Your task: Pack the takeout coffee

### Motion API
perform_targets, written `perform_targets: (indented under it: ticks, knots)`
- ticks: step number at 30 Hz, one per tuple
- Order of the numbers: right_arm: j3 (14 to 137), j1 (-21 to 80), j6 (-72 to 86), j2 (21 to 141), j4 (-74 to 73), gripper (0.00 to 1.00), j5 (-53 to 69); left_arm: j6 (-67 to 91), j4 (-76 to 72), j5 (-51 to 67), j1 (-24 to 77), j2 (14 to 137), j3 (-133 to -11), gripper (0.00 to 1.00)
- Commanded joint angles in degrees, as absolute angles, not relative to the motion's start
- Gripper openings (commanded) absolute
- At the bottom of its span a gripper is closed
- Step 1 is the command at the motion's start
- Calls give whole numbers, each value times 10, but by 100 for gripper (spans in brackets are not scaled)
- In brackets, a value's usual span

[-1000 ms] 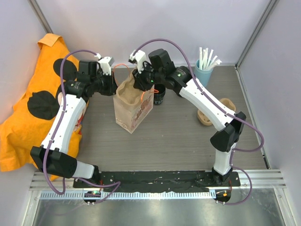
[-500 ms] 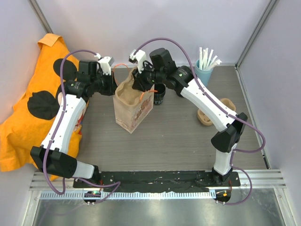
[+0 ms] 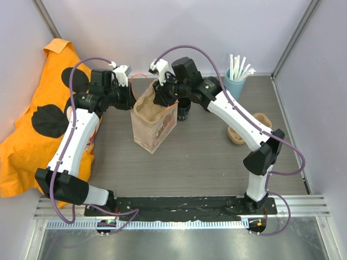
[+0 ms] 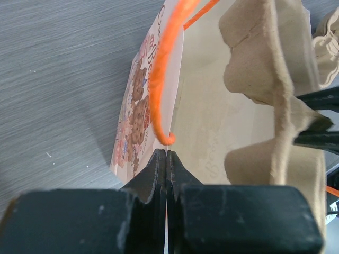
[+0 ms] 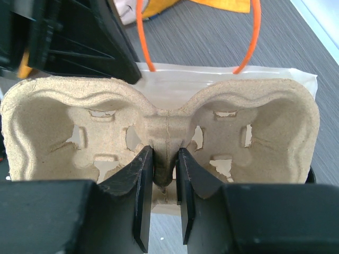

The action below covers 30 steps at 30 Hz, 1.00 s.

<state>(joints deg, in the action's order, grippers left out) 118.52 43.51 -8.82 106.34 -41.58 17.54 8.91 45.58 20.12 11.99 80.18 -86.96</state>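
No text fully legible anywhere. On the printed outer side of the paper bag [image 4: 135,103], brown and red pictures beside curly script lettering, cut off at the far edge and too blurred to read. Faintly through the bag's inner wall, script starting roughly "Be", remainder undecipherable. Same print in the top view, too small.
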Motion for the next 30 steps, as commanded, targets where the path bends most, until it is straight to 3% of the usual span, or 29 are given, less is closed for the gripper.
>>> perform_targets:
  ticks: [1,30]
  knots:
    - [1176,437,-89,1056,-400,27,136,96,438,221,120,785,-875,0]
    - [1156,445,-107,1056,-439,28,91,154,441,254,121,788,-858,0]
